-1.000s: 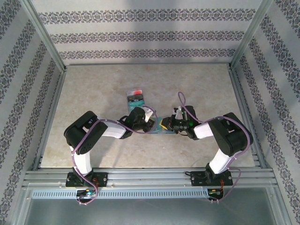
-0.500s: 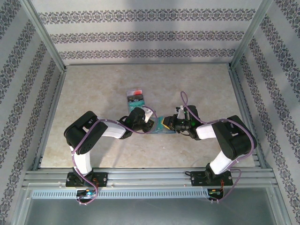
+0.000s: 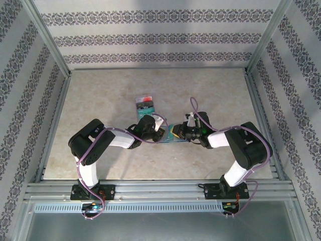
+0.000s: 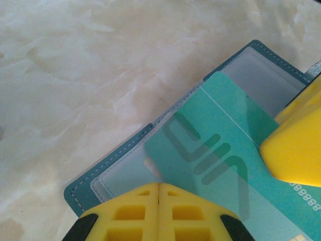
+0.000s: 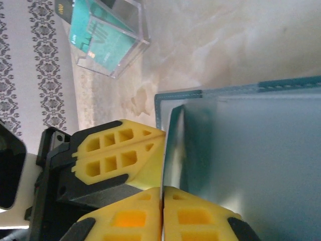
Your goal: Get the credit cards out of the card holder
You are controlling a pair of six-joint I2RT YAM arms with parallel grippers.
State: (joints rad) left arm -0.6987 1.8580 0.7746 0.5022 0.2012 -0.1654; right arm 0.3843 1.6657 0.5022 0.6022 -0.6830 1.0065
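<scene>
Card holder [image 4: 118,168] lies open, long axis seemingly left-right.

The left arm [image 3: 90,145] and right arm [image 3: 248,145] have white links, black joints and black bases, with purple cables [image 3: 192,104] looped along them. Their fingers [image 4: 125,216] are yellow blocks with square recesses on black mounts.

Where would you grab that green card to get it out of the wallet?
By the free end of the green card, the part outside the clear pocket of the card holder. Come from that open side, jaws above and below its thin flat faces; the other end seems tucked in.
</scene>
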